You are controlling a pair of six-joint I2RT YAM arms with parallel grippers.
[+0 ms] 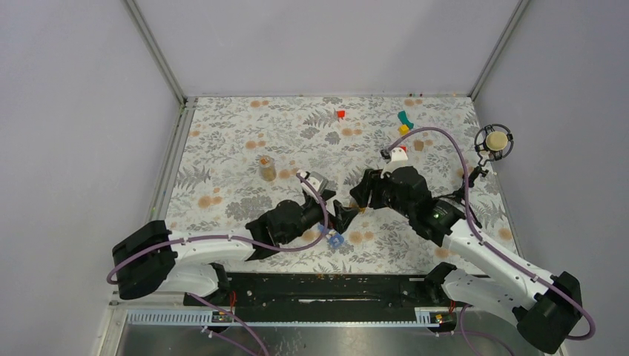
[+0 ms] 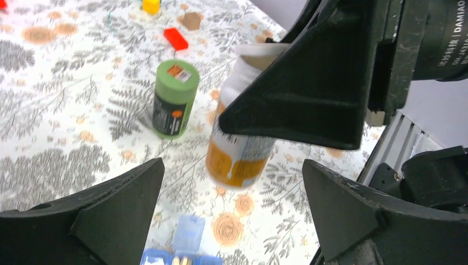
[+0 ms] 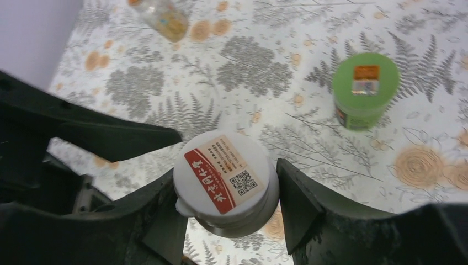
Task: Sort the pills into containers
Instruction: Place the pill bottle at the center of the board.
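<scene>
Pill box point(image 2: 185, 245): blue, flat on the cloth point(image 2: 66, 121), under the left pincer point(image 2: 233, 165), between its two fingers at the near edge of the wrist view. One lid is flipped up. Pale bits point(image 2: 177, 259) show in one cell, too cut off to name.

Left pincer: jaws spread wide, nothing in them. The white bottle point(image 3: 223, 179) is held up in the gap ahead of it, touching neither finger.

Right pincer point(image 3: 226, 171): closed on the white bottle, a finger pressed to each side just under the cap. The cap carries a red-and-white label with a square code. Body has an orange band and is tilted. The base is blurred, but it is clear of the cloth.

The pincers meet nose to nose, the left just below the right in the top view.

Green bottle point(image 2: 175, 96): upright, beyond the left pincer, to the left of the white bottle and apart from it.

Red block point(image 2: 175, 38) and yellow block point(image 2: 150, 5): farther out past the green bottle.

Clear jar point(image 1: 267, 168): brown contents, well off to the left of both pincers.
</scene>
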